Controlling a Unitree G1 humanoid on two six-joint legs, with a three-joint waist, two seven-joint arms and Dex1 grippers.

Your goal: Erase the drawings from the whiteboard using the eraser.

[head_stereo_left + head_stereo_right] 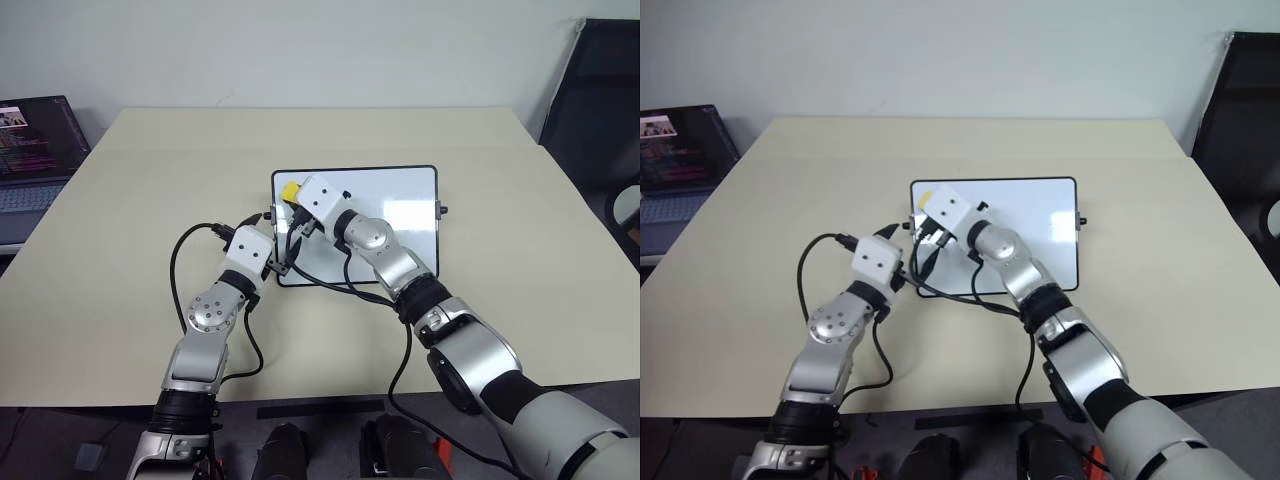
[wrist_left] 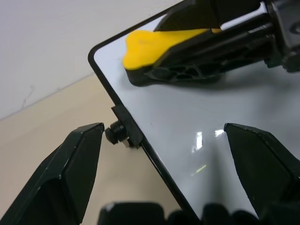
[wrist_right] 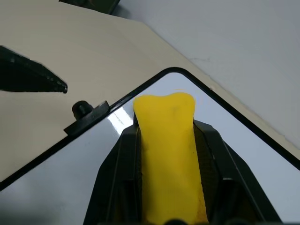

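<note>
The right gripper (image 3: 164,187) had its jaws clamped on the yellow-topped, black-based oblong eraser (image 3: 168,140), whose long axis pointed toward the far-left corner of the glossy black-framed whiteboard (image 1: 400,215) on the beige worktop (image 1: 130,230). The left gripper (image 2: 164,164) held its jaws wide apart, empty, straddling the board's left edge knob (image 2: 115,132).

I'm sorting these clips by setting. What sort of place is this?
Probably an office or lab workspace: a plain beige table against a bare pale wall, an open laptop at the table's left side, and a dark chair on the right.
</note>
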